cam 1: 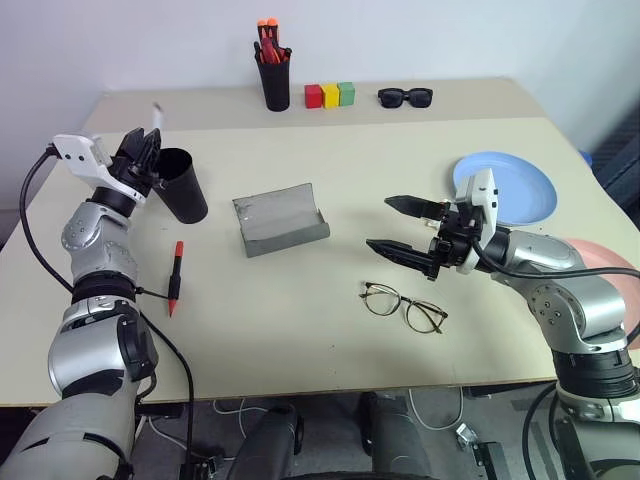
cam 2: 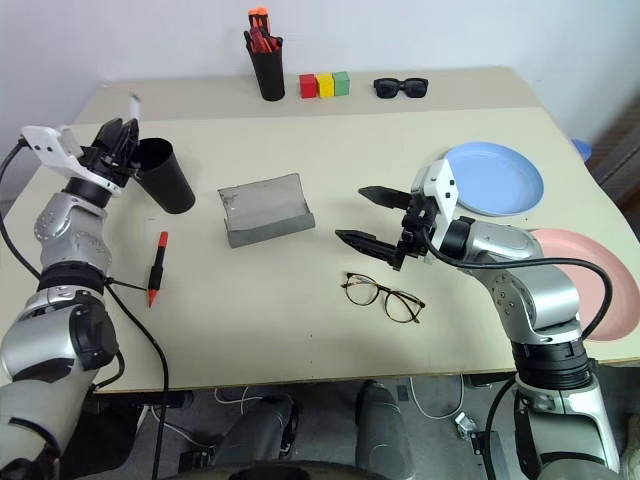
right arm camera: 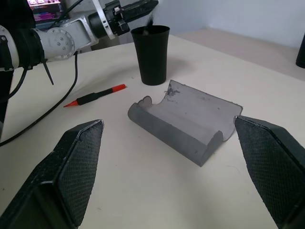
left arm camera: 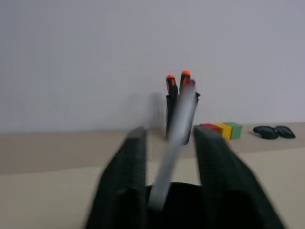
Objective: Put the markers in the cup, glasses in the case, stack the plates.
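Observation:
My left gripper hovers just left of the black cup's rim, slightly open. A white marker stands tilted and loose between its fingers, over the cup's mouth. The dark marker with a red tip lies on the table in front of the cup. The grey case lies open mid-table. My right gripper is open and empty, to the right of the case and just behind the wire-frame glasses. The light blue plate and the pink plate lie apart at the right, the pink one partly behind my right arm.
At the back stand a black pen pot with orange-topped pens, three coloured blocks and black sunglasses. A thin black cable trails from my left arm across the table's left edge.

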Robot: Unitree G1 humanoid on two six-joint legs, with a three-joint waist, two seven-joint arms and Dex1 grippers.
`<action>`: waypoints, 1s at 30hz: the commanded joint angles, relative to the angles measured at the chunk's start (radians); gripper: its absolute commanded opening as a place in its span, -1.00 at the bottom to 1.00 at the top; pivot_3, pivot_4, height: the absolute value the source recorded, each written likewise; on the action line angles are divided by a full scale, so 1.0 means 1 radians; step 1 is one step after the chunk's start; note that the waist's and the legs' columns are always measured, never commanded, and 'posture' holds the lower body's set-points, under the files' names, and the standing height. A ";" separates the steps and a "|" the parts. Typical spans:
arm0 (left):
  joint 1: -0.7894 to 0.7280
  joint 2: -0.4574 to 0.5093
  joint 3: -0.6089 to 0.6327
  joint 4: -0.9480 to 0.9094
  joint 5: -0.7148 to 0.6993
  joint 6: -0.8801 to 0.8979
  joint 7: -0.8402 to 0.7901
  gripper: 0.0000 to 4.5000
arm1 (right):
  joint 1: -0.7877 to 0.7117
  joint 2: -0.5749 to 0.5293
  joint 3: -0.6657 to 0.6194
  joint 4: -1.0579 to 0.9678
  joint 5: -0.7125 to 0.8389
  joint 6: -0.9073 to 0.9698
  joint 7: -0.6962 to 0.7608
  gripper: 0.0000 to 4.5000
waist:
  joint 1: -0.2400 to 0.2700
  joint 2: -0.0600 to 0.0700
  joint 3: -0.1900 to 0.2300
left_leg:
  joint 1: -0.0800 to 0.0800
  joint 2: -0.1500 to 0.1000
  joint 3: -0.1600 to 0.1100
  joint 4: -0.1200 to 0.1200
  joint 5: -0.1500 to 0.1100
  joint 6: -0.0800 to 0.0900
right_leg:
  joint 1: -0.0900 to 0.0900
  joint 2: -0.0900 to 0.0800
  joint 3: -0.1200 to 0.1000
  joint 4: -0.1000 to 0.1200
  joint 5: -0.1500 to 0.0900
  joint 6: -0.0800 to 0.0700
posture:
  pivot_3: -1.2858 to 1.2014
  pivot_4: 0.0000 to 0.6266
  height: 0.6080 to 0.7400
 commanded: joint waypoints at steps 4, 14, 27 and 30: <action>0.028 0.019 -0.054 -0.332 -0.007 0.153 0.032 0.99 | -0.012 -0.008 -0.016 -0.033 -0.001 -0.020 0.007 1.00 | 0.001 0.000 0.000 | 0.000 0.000 0.000 0.000 0.000 0.000 | 0.000 0.000 0.000 0.000 0.000 0.000 | 0.03 -0.52 1.00; 0.280 0.168 -0.066 -1.395 -0.144 1.490 0.501 0.99 | -0.029 0.000 -0.009 -0.001 -0.001 -0.027 0.027 1.00 | -0.023 0.000 0.000 | 0.002 0.002 0.001 -0.001 -0.001 0.002 | -0.001 0.003 0.007 0.001 0.000 0.000 | 0.03 -0.52 1.00; 0.507 -0.078 0.136 -1.710 -0.187 1.970 0.749 0.99 | -0.041 -0.001 -0.003 0.026 -0.015 -0.037 0.058 1.00 | -0.015 0.000 0.000 | 0.003 0.002 0.003 -0.001 0.001 -0.005 | -0.002 0.005 0.008 0.003 0.000 -0.001 | 0.03 -0.52 1.00; 0.569 -0.113 0.146 -1.704 -0.179 1.970 0.762 0.99 | -0.037 0.002 0.000 0.023 -0.021 -0.039 0.057 1.00 | -0.012 0.000 0.000 | 0.003 0.003 0.005 -0.001 0.000 -0.003 | -0.001 0.004 0.008 0.003 0.000 -0.001 | 0.03 -0.52 1.00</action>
